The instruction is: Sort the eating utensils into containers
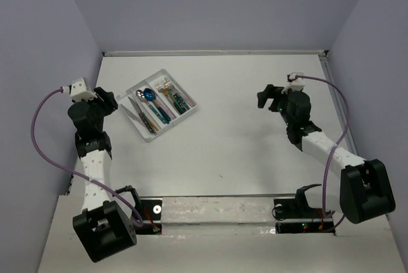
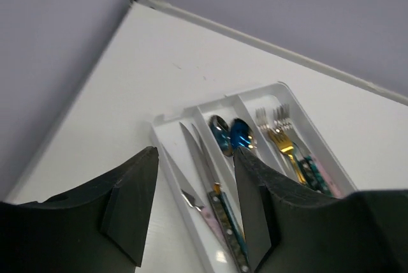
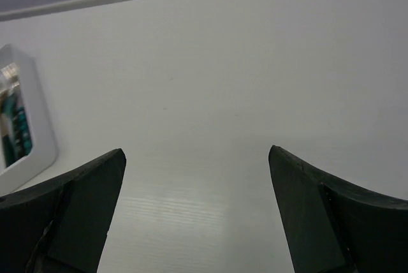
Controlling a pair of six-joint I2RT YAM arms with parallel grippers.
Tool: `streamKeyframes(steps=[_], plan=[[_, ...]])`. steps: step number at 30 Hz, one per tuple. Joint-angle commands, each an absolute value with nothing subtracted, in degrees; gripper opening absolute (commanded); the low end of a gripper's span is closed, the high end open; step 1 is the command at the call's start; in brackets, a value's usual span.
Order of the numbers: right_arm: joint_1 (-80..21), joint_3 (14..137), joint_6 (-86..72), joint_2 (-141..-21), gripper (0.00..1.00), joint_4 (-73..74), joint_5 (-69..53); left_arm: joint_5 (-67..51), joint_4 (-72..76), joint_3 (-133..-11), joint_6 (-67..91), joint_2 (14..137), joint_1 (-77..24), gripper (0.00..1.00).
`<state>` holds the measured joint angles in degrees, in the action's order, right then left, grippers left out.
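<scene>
The white three-compartment tray (image 1: 180, 87) lies at the back left of the table. It holds knives (image 1: 141, 118), spoons (image 1: 152, 97) and forks (image 1: 172, 91), each kind in its own compartment. In the left wrist view the tray (image 2: 280, 86) shows knives (image 2: 204, 171) on the left, spoons (image 2: 231, 134) in the middle and gold and silver forks (image 2: 280, 129) on the right. My left gripper (image 1: 111, 102) is open and empty, just left of the tray. My right gripper (image 1: 262, 97) is open and empty over bare table (image 3: 196, 152), far right of the tray (image 3: 38, 152).
The white table is closed in by purple walls on the left, back and right. A metal strip (image 1: 217, 52) runs along the back edge. The arm bases and a rail (image 1: 217, 209) stand at the near edge.
</scene>
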<state>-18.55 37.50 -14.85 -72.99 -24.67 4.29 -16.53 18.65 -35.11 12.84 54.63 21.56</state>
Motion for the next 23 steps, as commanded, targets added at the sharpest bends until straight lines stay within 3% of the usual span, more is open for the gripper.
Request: streamKeyframes(steps=[1,5,10,23], plan=[[-8.6,31.0,-17.5,-65.8,1.00,-23.2,14.3,-2.2,23.2,-32.9,-1.7,51.3,22.6,0.63],[-6.9,29.2,-14.2,-64.8,1.00,-22.9,19.4,-0.6,23.6,-28.1,-8.7,47.8,24.7,0.69],[-6.9,33.0,-21.9,-68.0,1.00,-17.7,19.9,1.4,22.7,-23.5,-11.9,44.5,25.8,0.81],[-6.9,35.2,-34.3,-70.8,1.00,-12.0,25.1,0.7,22.2,-21.9,-12.1,40.3,26.3,0.85]])
